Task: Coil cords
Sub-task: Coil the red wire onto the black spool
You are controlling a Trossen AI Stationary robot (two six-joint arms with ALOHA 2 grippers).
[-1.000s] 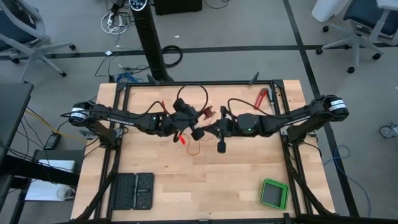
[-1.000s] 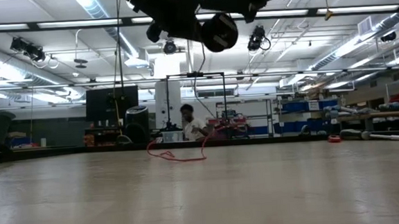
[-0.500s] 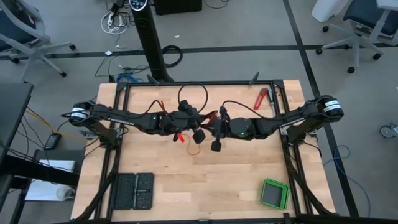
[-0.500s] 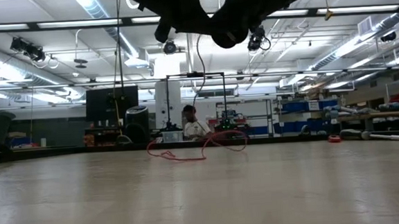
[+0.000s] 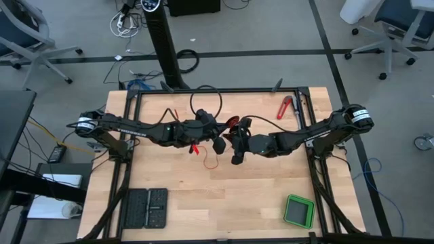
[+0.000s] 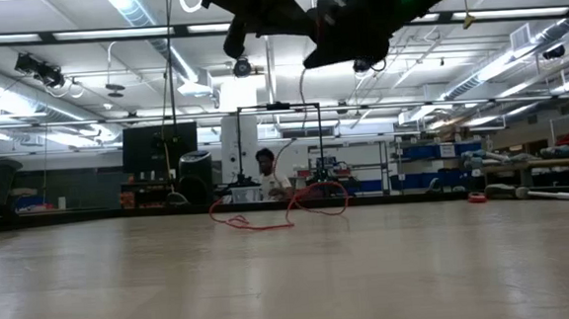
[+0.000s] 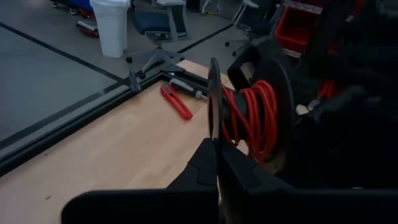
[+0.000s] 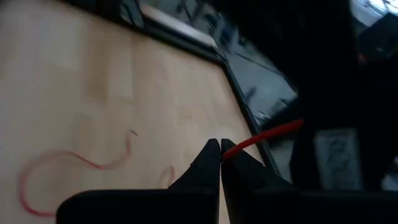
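The thin red wire lies partly loose on the table's middle and partly wound into a small red coil on a black spool held by the left gripper. In the low view the wire lies on the table, with a loop standing at its right. Both grippers hang above the table's middle, close together. My left gripper is shut on the spool's rim. My right gripper is shut on the wire. In the high view the left gripper and the right gripper nearly meet. My left gripper pinches the spool's thin rim between its two fingertips. The rim looks dark here and rises from the tips, just in front of the red coil. It is clear of the table. My right gripper pinches the red wire between its two fingertips. From there the wire runs off level and straight toward the other arm's dark body. The held stretch is clear of the table, and more wire lies slack on the wood below.
A red-handled tool lies at the far right inside the black frame. A black cable loop arches behind the grippers. A green box sits near right and a black tray near left. Bare wood lies between them.
My right gripper has gone lower and has turned about its wrist. More of the wire has come down slack into a loop at its right, while its left stretch has stayed put.
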